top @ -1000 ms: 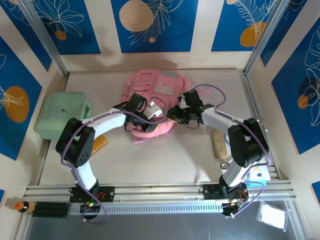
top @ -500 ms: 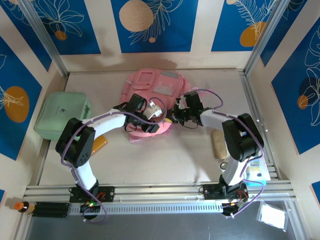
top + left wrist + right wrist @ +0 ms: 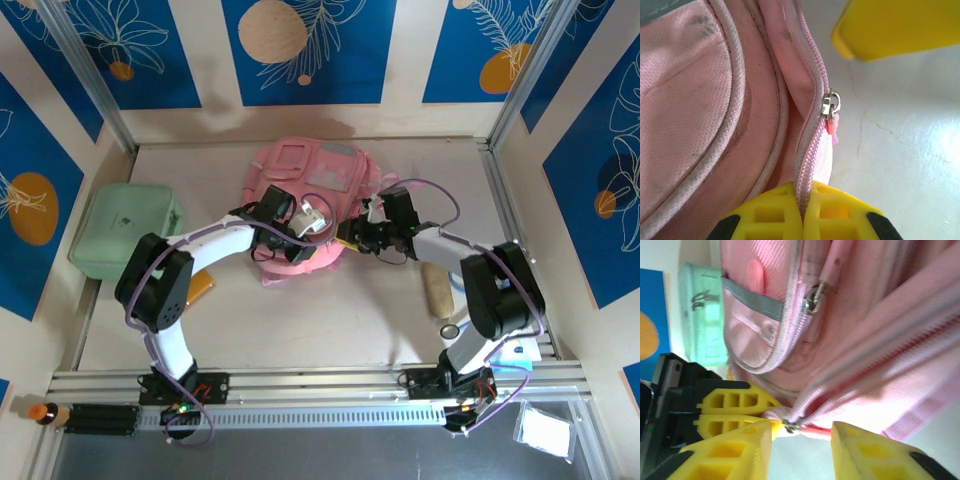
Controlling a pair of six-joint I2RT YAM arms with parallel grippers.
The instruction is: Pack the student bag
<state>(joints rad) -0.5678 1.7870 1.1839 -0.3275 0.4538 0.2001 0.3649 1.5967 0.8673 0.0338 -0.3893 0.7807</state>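
While left pincer (image 3: 803, 202) grips bag (image 3: 310, 165), right arm (image 3: 440, 245) shifted

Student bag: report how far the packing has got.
Done: nothing looks packed; the mint-green case lies outside, left of the student bag. In hand: the left gripper is shut on the bag's zip seam, and the right gripper is open around a zip pull. Left: opening the zip, which looks partly open in the right wrist view, then loading.
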